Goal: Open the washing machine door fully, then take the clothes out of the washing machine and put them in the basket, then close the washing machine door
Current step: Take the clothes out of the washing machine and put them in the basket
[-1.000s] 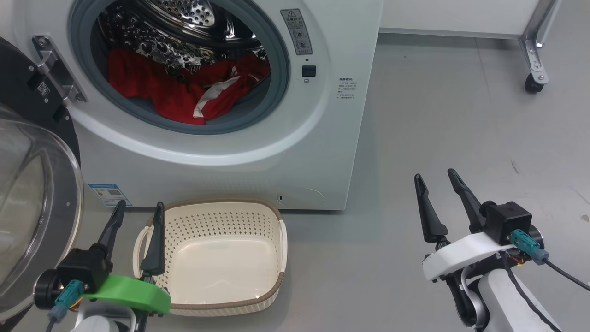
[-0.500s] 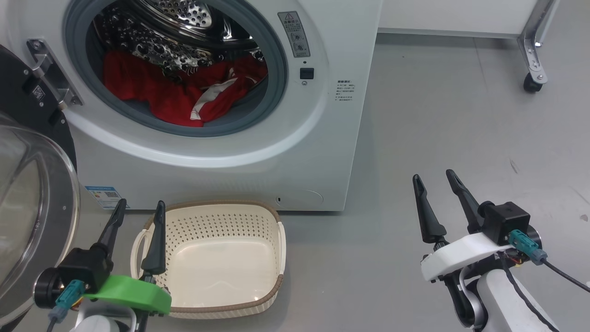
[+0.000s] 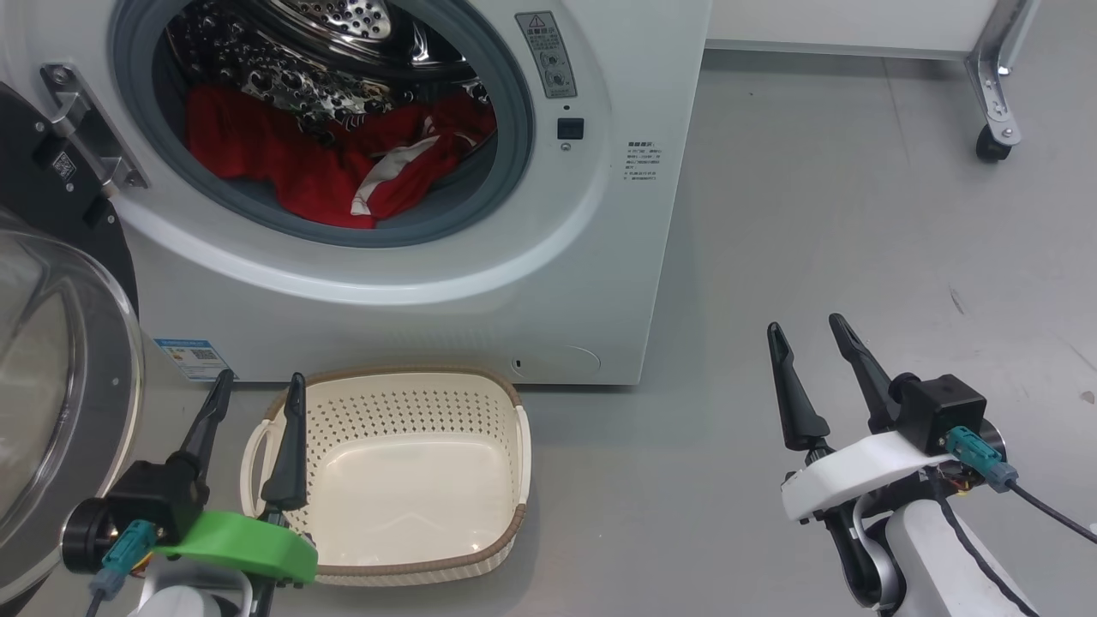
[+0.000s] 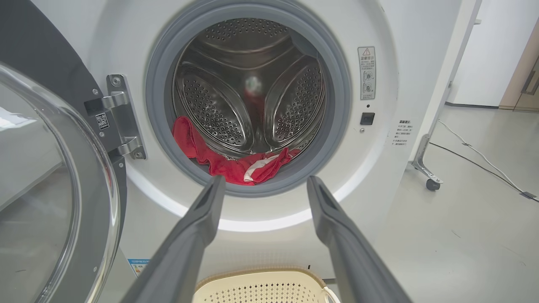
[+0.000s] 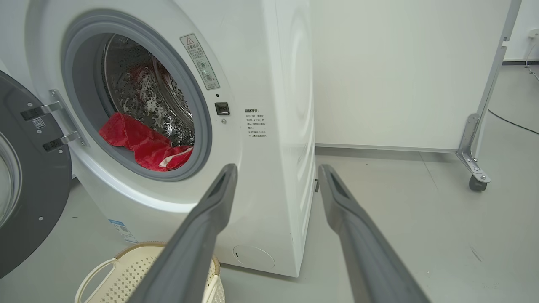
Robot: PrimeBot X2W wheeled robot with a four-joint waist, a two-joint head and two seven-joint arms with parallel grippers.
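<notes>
Head view gives us the relation that matters: the clothes (image 3: 326, 163) lie low in the drum (image 3: 343, 17) of the washing machine (image 3: 531, 283), a red heap spilling onto the grey gasket (image 3: 514, 128), its long axis running from 9 to 3 o'clock across the opening. From the left gripper (image 3: 260, 379) they sit at about 12 o'clock, well apart and higher; from the right gripper (image 3: 806, 326) they are off at 10 o'clock and farther, so we judge the left arm the nearer one for the reach. In the left wrist view the heap shows just above the gap between our fingers (image 4: 202, 219), which suggests to us a nearly straight push forward and up into the drum. The washing machine door (image 3: 51, 386) hangs swung out at 9 o'clock, clear of that path. The basket (image 3: 514, 446) stands on the floor (image 3: 814, 214) just in front of the machine, at 6 o'clock from the gasket and just beside the left gripper, none of the clothes in it yet. Both grippers have their fingers spread wide, hold nothing and touch nothing
</notes>
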